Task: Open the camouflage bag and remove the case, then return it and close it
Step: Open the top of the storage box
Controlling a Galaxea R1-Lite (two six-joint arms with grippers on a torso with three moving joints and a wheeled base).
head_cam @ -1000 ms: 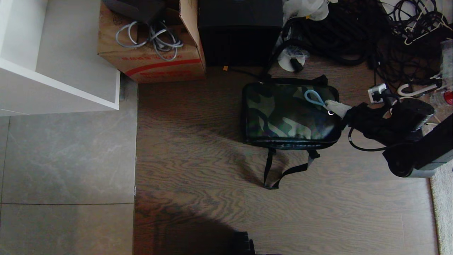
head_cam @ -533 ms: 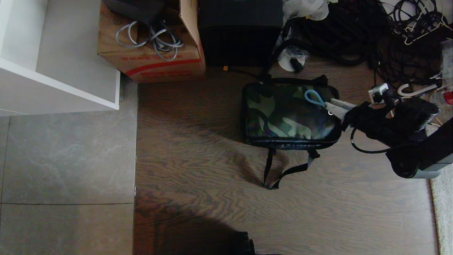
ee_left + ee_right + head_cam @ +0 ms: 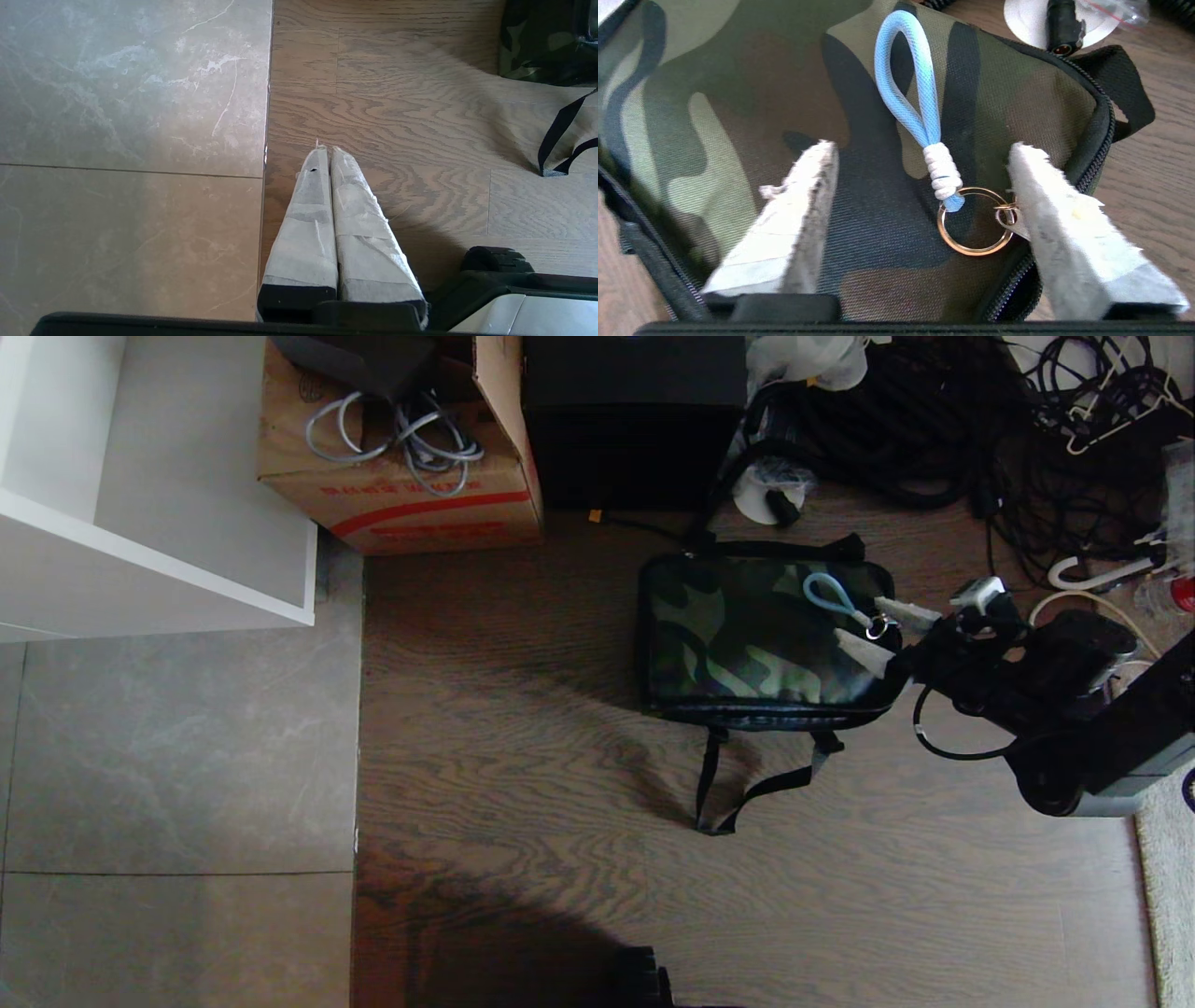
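1. Head view: the camouflage bag (image 3: 766, 639) is lying flat on the wooden floor (image 3: 523, 756), zipped most of the way round, so the case is not showing anywhere and is presumably inside. One right gripper (image 3: 887, 633) is reaching in from the bag's 3 o'clock side, its two white fingers spread, one on either side of the gold ring, gripping nothing. One pale blue zipper loop (image 3: 827, 596) is lying on the bag's top, pointing toward 10 o'clock from the ring. Two black straps (image 3: 747, 784) are trailing off the bag's 6 o'clock edge. One cardboard box (image 3: 401, 476) is standing at about 10 o'clock of the bag.

2. Left wrist view: the left gripper (image 3: 327, 154) is hanging parked over the floor, its two taped fingers pressed together, well apart from the bag's corner (image 3: 537, 42) at its 2 o'clock.

3. Right wrist view: one gold ring (image 3: 975, 227) is joining the loop (image 3: 908, 79) to the zipper pull. The spread fingers (image 3: 794, 210) are straddling the ring and touching neither loop nor cloth, as far as I can judge; this is likely positioning for a pinch on the loop or ring, to draw the zip.
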